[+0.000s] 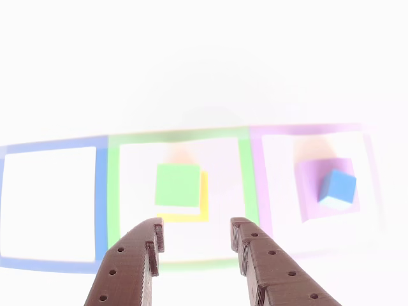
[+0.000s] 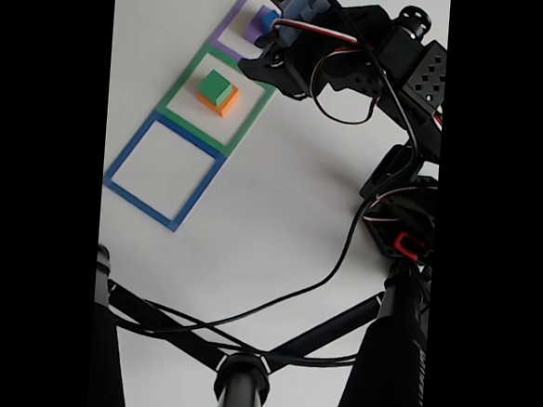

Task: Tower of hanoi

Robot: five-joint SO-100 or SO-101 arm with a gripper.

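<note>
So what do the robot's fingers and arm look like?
The gripper has two dark brown plastic fingers with ridged layers and little round holes. In the fixed view the arm is black and blocky, with thin black cables looping off it and a small red part.

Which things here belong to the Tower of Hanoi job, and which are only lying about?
Job: matte green block on orange-yellow block; small blue cube on purple block; open brown hand.
Lying about: black cable; black tripod legs.
</note>
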